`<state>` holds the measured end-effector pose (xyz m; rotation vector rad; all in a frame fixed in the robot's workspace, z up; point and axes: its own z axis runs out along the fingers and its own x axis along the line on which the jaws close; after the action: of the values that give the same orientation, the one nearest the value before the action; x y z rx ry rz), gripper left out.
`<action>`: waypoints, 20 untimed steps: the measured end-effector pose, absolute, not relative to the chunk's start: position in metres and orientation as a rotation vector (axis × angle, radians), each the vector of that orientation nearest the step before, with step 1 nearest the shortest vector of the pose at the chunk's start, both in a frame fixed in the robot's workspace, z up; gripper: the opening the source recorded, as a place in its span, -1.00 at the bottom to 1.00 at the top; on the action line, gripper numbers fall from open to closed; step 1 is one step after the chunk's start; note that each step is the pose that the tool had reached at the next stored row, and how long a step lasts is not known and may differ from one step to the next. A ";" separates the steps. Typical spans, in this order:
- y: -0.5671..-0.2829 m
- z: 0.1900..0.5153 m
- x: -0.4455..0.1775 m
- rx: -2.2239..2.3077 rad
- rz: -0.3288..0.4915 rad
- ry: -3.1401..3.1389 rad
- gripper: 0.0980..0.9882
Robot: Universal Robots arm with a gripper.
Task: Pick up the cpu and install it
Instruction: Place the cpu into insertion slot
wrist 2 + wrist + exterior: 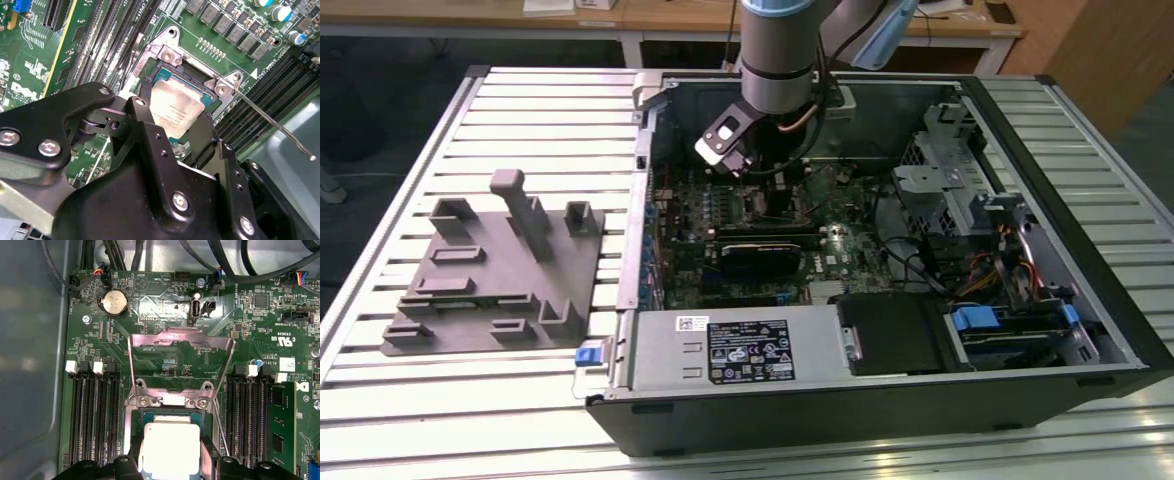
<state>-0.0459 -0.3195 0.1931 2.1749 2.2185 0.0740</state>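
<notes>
The pincer [172, 117] is pinching the cpu [180, 105] by two opposite edges, as it seems. The cpu is lying flat directly under the pincer, over the open socket [165, 55], whose bracket [182, 336] is standing raised; whether it is seated, I cannot tell.

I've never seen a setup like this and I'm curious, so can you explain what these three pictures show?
It is a robot arm reaching into an open computer case that lies on a slatted table. The exterior view looks on from outside; a grey plastic fixture sits at the exterior view's left. Both wrist views come from cameras riding on the arm, looking at the green motherboard. There the gripper holds the cpu, a small silvery square, at the socket, whose metal bracket stands open.
</notes>
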 end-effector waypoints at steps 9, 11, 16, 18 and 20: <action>-0.319 0.192 -0.046 2.178 0.080 2.221 0.00; -0.319 0.192 -0.046 2.178 0.081 2.221 0.00; -0.319 0.192 -0.046 2.178 0.084 2.221 0.02; -0.319 0.192 -0.046 2.178 0.083 2.221 0.02; -0.319 0.192 -0.046 2.178 0.081 2.221 0.16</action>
<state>-0.0459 -0.3194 0.1920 2.1775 2.2209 0.0809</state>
